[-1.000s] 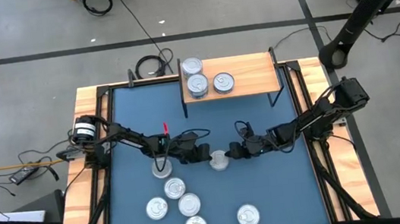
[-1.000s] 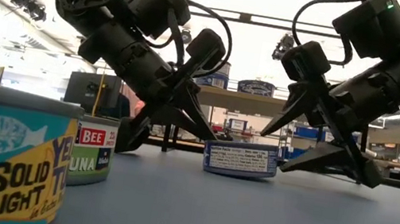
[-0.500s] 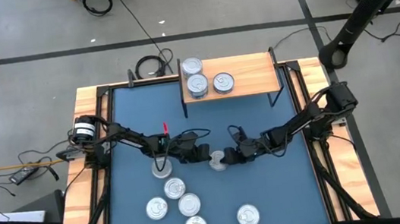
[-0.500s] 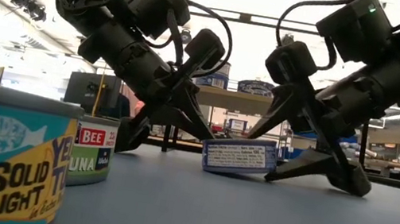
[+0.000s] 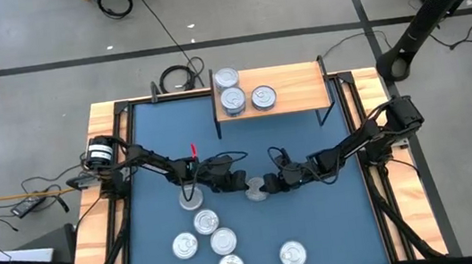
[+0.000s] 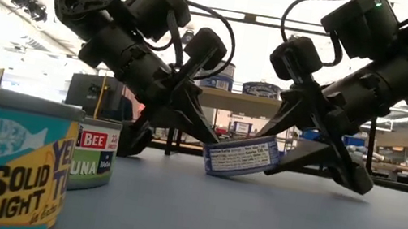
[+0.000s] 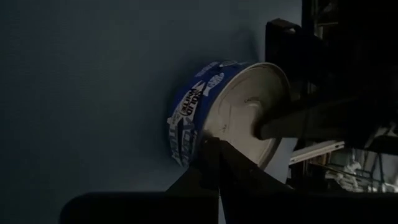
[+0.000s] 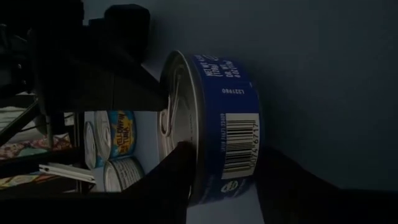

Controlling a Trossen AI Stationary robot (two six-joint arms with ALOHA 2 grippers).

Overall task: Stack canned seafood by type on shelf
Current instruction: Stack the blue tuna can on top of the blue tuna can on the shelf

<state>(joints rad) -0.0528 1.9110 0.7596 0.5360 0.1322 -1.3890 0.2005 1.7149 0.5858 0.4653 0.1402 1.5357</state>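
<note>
Right gripper [image 5: 265,185] at frame center, fingers straddling a blue-label can [image 6: 241,155], one on the lid, one under it; can tilted, one edge on the bench [image 5: 337,219]. Left gripper [image 5: 239,184] fully closed, tips on the can's other side. Shelf [image 5: 303,88] at upper center carries three cans [image 5: 242,91]. Five more cans [image 5: 222,242] sit lower left.

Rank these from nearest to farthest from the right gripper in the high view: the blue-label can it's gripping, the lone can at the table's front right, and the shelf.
1. Blue-label can: between the right gripper jaws, mid-table.
2. Lone can: front right.
3. Shelf: back edge, farthest.
</note>
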